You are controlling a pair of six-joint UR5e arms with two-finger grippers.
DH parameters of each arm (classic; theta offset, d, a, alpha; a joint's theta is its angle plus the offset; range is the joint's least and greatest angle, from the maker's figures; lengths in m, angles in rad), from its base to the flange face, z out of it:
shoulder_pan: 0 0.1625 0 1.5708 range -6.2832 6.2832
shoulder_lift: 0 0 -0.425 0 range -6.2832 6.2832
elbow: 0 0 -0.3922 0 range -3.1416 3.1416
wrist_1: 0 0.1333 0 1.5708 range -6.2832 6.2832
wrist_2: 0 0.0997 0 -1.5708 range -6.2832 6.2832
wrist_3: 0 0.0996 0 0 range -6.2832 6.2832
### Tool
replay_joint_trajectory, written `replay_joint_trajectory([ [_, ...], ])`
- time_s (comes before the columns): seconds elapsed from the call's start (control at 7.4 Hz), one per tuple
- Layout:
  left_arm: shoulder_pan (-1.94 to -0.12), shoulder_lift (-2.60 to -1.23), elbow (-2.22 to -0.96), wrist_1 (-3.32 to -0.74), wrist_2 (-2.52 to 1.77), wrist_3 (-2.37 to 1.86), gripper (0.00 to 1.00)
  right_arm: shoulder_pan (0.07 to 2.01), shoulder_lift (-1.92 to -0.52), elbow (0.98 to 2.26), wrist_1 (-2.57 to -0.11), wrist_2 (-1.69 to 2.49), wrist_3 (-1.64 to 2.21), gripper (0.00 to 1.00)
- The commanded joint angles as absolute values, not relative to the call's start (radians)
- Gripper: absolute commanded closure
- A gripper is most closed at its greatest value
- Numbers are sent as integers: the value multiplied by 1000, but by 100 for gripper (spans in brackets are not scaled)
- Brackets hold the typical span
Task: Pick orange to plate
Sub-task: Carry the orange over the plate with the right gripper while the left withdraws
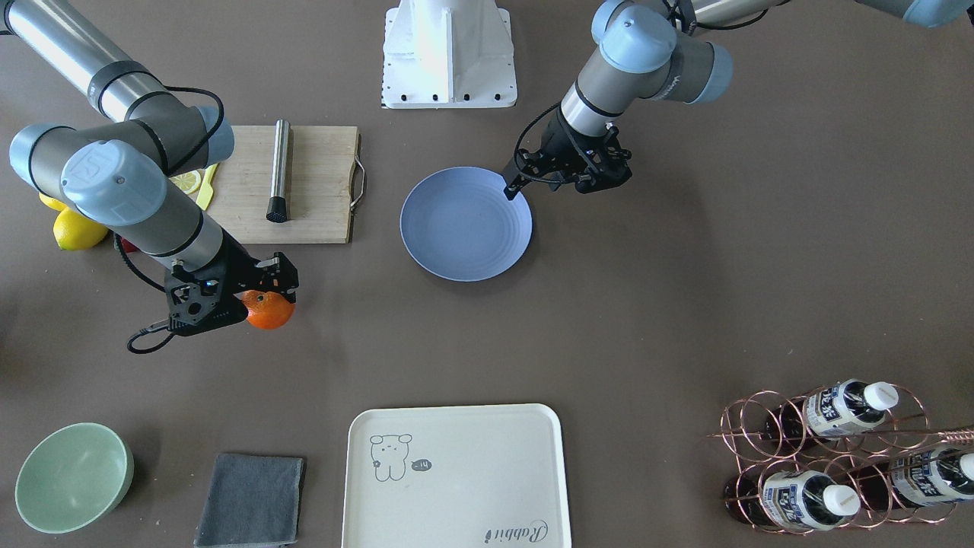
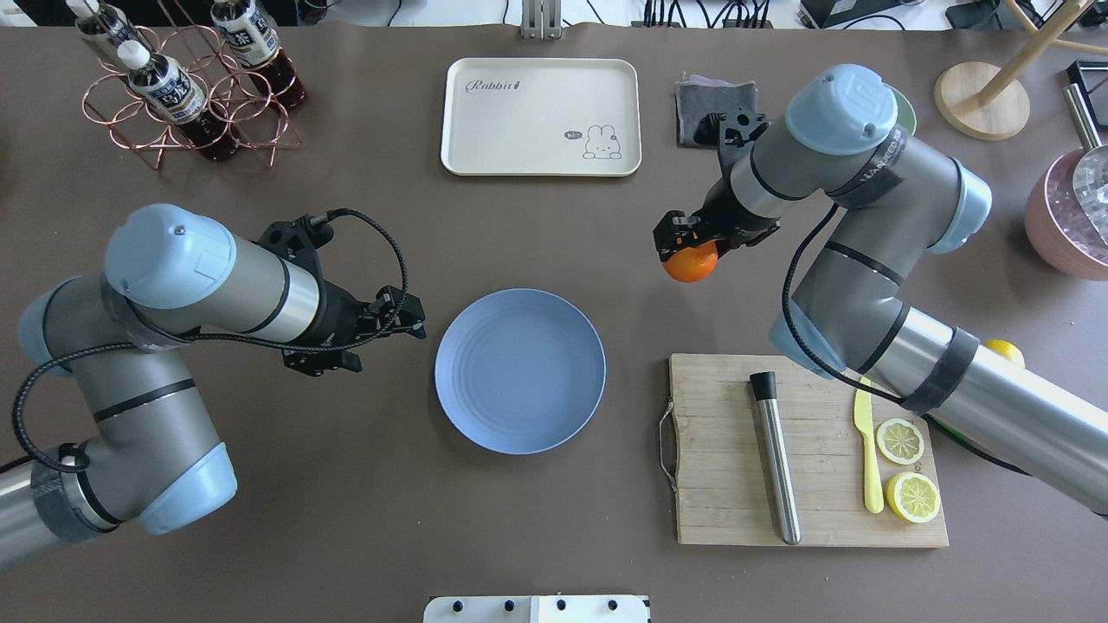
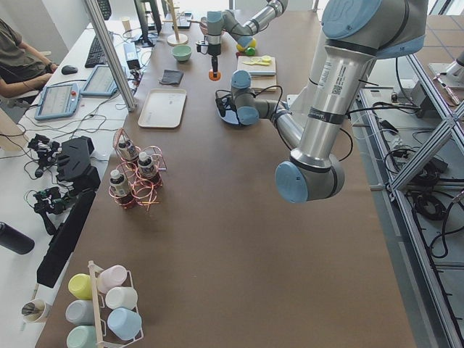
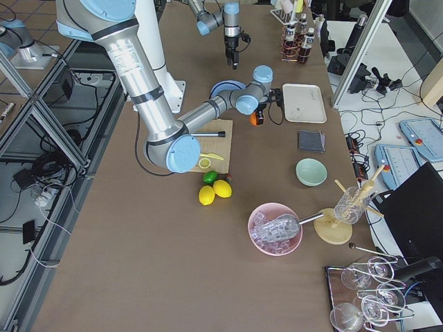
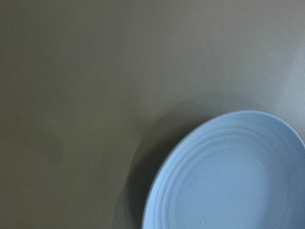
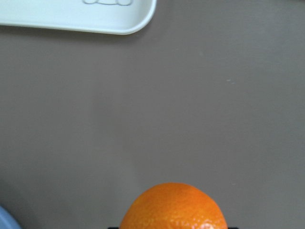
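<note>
My right gripper (image 2: 688, 249) is shut on the orange (image 2: 690, 264), which shows bright under its fingers, also as the orange (image 1: 268, 310) and the orange (image 6: 174, 207). It sits low over the brown table; whether it touches the table I cannot tell. The blue plate (image 2: 519, 370) lies bare in the middle, to the left of the orange in the overhead view and a hand's width nearer the robot, and is the plate (image 1: 466, 223). My left gripper (image 2: 419, 323) hovers just off the plate's left rim, open and holding nothing, seen as the left gripper (image 1: 512, 189). The plate (image 5: 228, 176) fills its wrist view's lower right.
A wooden cutting board (image 2: 718, 450) with a steel muddler (image 2: 776, 459), yellow knife and lemon slices lies near the right arm. The cream tray (image 2: 541, 117), grey cloth (image 2: 701, 99), green bowl (image 1: 72, 476) and bottle rack (image 2: 186, 91) stand along the far side. Whole lemons (image 1: 76, 228) sit by the board.
</note>
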State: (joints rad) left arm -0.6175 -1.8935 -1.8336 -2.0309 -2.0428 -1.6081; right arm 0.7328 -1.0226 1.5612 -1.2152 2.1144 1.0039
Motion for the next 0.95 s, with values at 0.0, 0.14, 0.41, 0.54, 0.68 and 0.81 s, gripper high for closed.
replay_joint_trajectory([
  [0.0,-736,-1795,-1816,-2028,-2098,-1367,3,616,-935,1574,-1218,2043,1168,100],
  [0.14,-794,-1774,-1777,-2031,-2138,-1250,3,567,-889,1574,-1251,2002,1210,100],
  [0.41,-859,-1737,-1756,-2031,-2164,-1140,3,456,-793,1572,-1392,1880,1252,100],
  [0.54,-868,-1723,-1738,-2034,-2164,-1100,3,412,-795,1559,-1396,1826,1252,100],
  [0.68,-886,-1720,-1727,-2037,-2164,-1066,3,391,-793,1554,-1396,1789,1252,100],
  [0.81,-890,-1709,-1727,-2040,-2164,-1063,3,385,-799,1552,-1396,1787,1252,100],
])
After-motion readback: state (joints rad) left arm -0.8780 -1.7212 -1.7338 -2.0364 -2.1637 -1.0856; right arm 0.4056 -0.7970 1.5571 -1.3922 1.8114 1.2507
